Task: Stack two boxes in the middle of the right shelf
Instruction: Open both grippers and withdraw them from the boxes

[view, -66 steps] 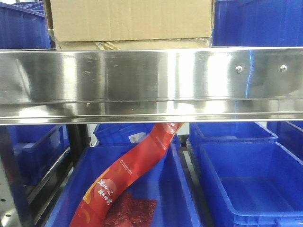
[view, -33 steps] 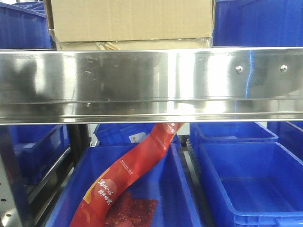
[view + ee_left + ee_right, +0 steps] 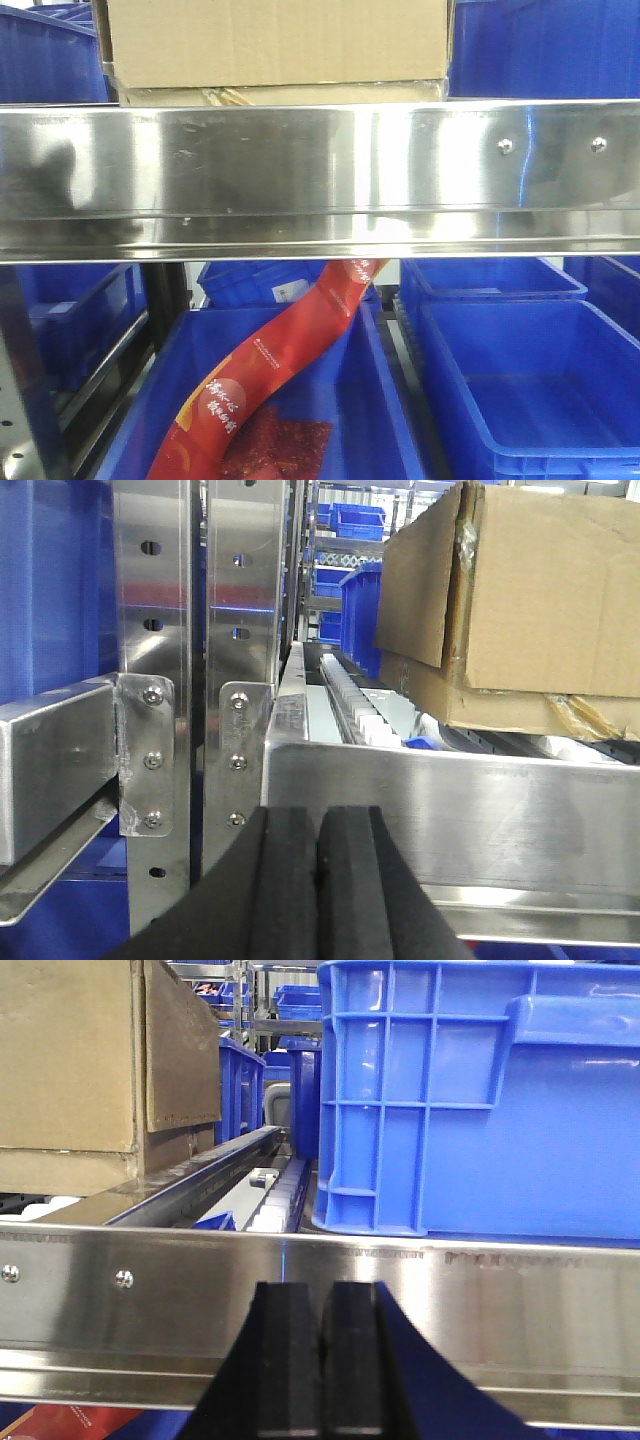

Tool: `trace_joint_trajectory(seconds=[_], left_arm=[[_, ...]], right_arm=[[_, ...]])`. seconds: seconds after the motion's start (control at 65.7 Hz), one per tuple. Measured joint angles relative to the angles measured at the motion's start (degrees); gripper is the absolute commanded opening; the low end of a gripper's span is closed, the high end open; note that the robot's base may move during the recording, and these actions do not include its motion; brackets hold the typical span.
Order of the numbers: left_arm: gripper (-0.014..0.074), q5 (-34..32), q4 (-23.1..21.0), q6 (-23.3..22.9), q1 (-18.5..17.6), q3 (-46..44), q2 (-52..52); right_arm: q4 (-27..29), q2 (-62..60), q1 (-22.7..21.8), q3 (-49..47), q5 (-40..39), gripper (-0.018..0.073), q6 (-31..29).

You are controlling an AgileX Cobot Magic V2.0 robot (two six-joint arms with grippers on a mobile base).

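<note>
A brown cardboard box (image 3: 275, 40) rests on a second, flatter box (image 3: 290, 95) on the shiny steel shelf (image 3: 320, 175), above its riveted front lip. In the left wrist view the upper box (image 3: 540, 590) overhangs the lower box (image 3: 500, 705), which has a scrap of glossy tape (image 3: 580, 715) at its edge. My left gripper (image 3: 318, 820) is shut and empty, in front of the shelf lip (image 3: 450, 810), left of the boxes. In front of the shelf lip (image 3: 200, 1280) my right gripper (image 3: 322, 1300) is also shut and empty, to the right of the boxes (image 3: 70, 1050).
A blue bin (image 3: 480, 1100) stands on the shelf right of the boxes, and more blue bins (image 3: 530, 390) sit on the level below. A red snack packet strip (image 3: 270, 370) lies in the lower left bin. Perforated steel uprights (image 3: 150, 680) stand at the shelf's left end.
A dark reflection at the left end of the shelf lip has grown. The boxes and bins have not moved.
</note>
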Motion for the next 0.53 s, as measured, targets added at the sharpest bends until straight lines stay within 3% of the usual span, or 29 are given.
trace_joint_trajectory(seconds=[0.533], left_arm=[[-0.0111, 0.0, 0.0, 0.0, 0.0, 0.0, 0.0]], right_arm=[[0.0, 0.0, 0.0, 0.0, 0.0, -0.0162, 0.0]])
